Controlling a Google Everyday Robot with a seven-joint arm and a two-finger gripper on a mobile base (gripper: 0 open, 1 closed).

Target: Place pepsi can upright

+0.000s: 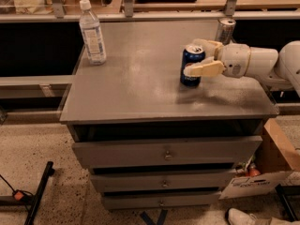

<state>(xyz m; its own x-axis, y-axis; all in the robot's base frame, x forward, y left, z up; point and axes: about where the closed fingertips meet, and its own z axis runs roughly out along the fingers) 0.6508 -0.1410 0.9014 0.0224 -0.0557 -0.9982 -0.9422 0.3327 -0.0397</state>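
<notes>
The pepsi can (189,78), dark blue with a silver top, stands upright on the grey cabinet top (140,83), right of the middle. My gripper (192,57) reaches in from the right, level with the can. One cream finger lies behind the can's top and the other finger (204,69) crosses its front. The fingers are wide open around the can, not shut on it. The white arm (255,62) stretches off to the right edge of the view.
A clear water bottle (92,33) stands at the back left of the top. A slim silver can (225,30) stands at the back right, just behind the arm. Drawers (164,153) are below, and a cardboard box (276,163) sits on the floor at right.
</notes>
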